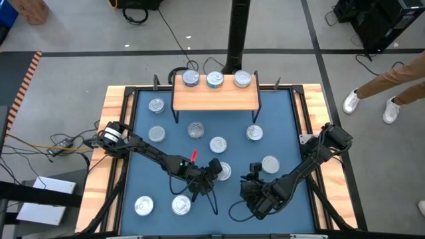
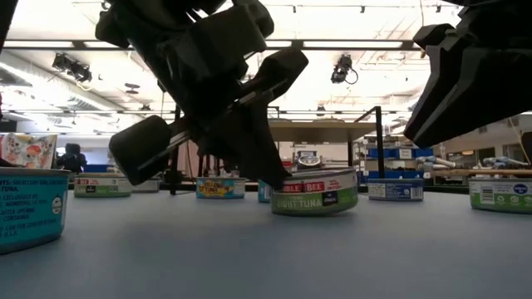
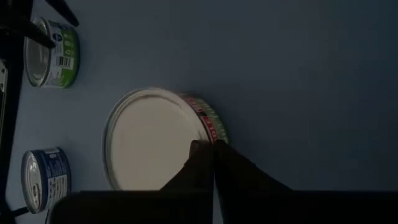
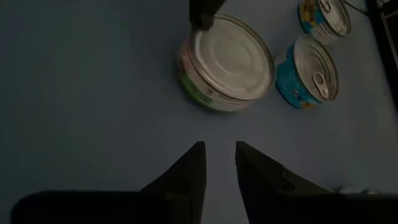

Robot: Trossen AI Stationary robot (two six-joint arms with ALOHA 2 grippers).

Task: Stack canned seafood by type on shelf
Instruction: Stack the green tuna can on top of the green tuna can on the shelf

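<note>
- High view: I get even, flat overhead light; mat (image 1: 279, 143) reads clean, soft shadows under the arms, tin tops glint.
- Low view: strong backlight from ceiling lights (image 2: 249, 46), upper frame blown out. Both arms show as near-black silhouettes, close and soft. Tuna tin (image 2: 314, 193) label sharp enough to read.
- Left wrist view: dim, bluish. Tin lid (image 3: 152, 140) glares white, no detail. My fingers (image 3: 205, 168) are dark blur.
- Right wrist view: dim too, edges darker; lid (image 4: 231, 57) has mild sheen.
</note>
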